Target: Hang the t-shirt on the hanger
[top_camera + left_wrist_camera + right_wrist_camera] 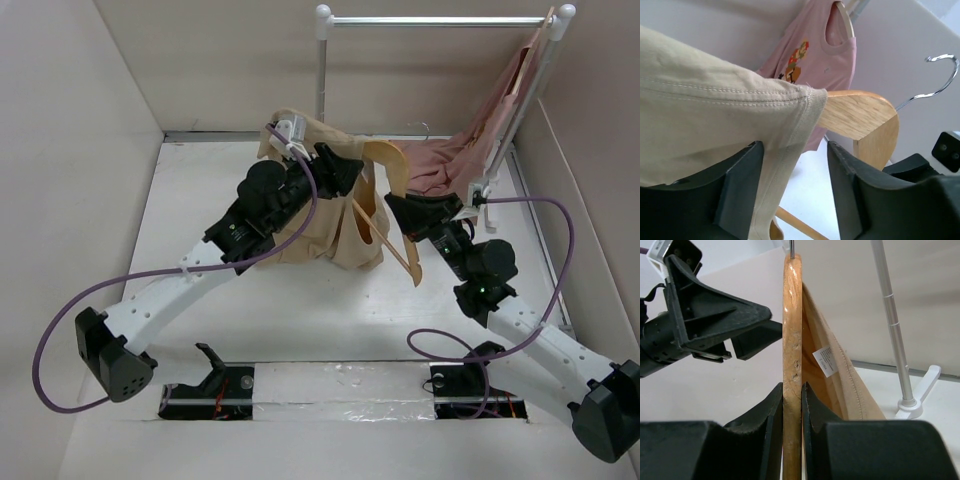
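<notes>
Overhead, we see the t-shirt [325, 240] hanging between the arms above the table [190, 190], partly drawn over the hanger [398, 165]. At the left wrist, we find the left gripper [795, 147] with jaws apart and shirt cloth hanging between them. At the right wrist, the right gripper [792, 390] clamps the hanger's wooden arm.
</notes>
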`<state>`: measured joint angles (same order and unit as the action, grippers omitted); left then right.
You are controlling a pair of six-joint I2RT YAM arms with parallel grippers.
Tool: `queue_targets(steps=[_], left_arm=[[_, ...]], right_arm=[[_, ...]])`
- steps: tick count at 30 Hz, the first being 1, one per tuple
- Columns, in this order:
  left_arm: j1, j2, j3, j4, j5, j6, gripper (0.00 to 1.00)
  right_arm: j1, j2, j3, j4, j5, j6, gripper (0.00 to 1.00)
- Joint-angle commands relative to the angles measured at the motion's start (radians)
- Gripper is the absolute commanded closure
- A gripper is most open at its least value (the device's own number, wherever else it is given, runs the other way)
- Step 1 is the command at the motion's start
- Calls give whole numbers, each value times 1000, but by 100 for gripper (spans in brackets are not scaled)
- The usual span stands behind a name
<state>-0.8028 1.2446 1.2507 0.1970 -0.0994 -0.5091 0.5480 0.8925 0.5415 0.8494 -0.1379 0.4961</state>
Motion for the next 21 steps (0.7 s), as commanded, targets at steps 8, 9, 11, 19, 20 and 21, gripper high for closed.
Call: queue_targets(steps=[8,9,11,19,20,21], left_arm=[[2,78,145,-88,32,69,46],[2,91,154,-108,11,73,46],[2,96,173,-117,-9,86,48],[2,122,172,-117,-33,100,98],[2,119,165,-111,-34,100,100],[2,124,170,-116,-30,100,100]], right_arm=[[7,3,49,94,18,-8,100],[7,6,48,100,20,-5,100],[7,11,54,102,14,-2,100],[17,2,54,117,20,6,100],[17,-1,54,116,21,6,100],[17,-6,55,106,23,2,100]])
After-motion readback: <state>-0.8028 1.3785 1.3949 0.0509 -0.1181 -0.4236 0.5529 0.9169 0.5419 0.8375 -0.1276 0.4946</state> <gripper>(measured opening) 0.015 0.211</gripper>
